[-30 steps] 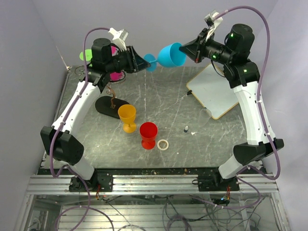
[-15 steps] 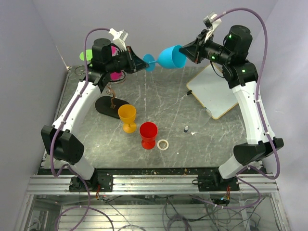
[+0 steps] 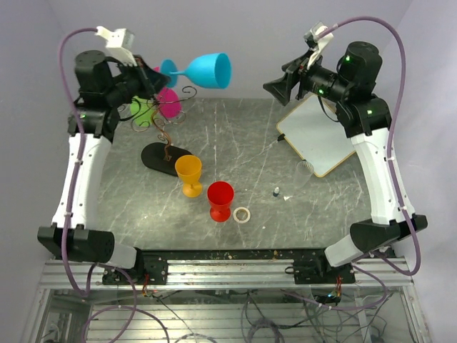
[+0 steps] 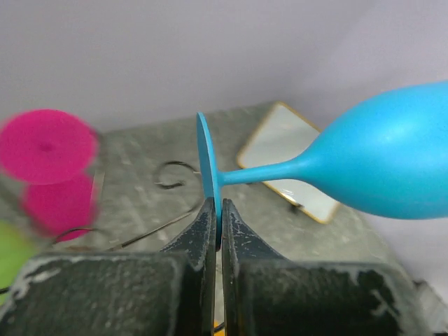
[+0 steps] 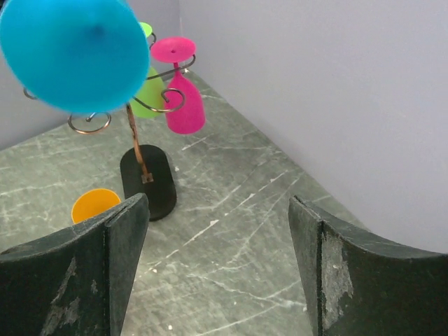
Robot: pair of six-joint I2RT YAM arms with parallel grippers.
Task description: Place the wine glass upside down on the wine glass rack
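The blue wine glass [image 3: 203, 70] lies sideways in the air at the back left, bowl pointing right. My left gripper [image 3: 153, 78] is shut on the rim of its flat foot [image 4: 207, 164], and the bowl [image 4: 392, 161] sticks out to the right. The wine glass rack [image 3: 166, 157] stands below it, a dark wire tree on a black oval base [image 5: 148, 180]. A pink glass [image 3: 169, 102] and a green glass [image 3: 143, 111] hang upside down on it. My right gripper [image 3: 277, 87] is open and empty, apart from the blue glass [image 5: 73, 52].
An orange cup [image 3: 188, 174] and a red cup [image 3: 220, 200] stand upright in front of the rack, with a small pale ring [image 3: 242, 214] beside the red one. A white board [image 3: 321, 132] lies at the back right. A tiny dark object [image 3: 275, 191] sits mid-table.
My right gripper let go of the blue bowl and opened. My left gripper closed on the foot and swung the glass left and up, over the rack.
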